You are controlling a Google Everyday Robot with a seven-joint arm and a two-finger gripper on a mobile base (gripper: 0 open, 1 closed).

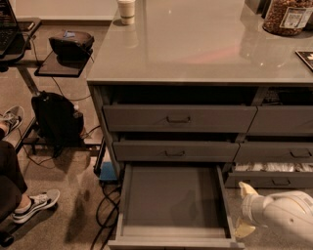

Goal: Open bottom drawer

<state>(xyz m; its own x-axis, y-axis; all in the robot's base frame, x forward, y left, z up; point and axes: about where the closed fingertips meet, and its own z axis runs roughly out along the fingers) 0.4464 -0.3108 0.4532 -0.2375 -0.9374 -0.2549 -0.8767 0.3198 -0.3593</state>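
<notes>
The bottom drawer [172, 202] is pulled far out from the cabinet stack. Its flat grey interior is bare and its slim front panel [176, 242] lies at the frame's lower edge; the pull is not visible. Above it are two taller grey drawers [178, 118], both closed or nearly closed. My gripper [243, 209] is just right of the open drawer's right side wall, near its front corner. Its pale fingertips [247, 188] are spread apart and hold nothing. The white arm [283, 215] enters from the lower right.
The neighbouring stack's drawer [274, 168] stands slightly open behind my gripper, with white items inside. On the grey counter [195, 44] stand a cup [126, 10] and a jar [288, 17]. Cables [105, 205], a black bag [56, 119] and a person's shoes [34, 204] are to the left.
</notes>
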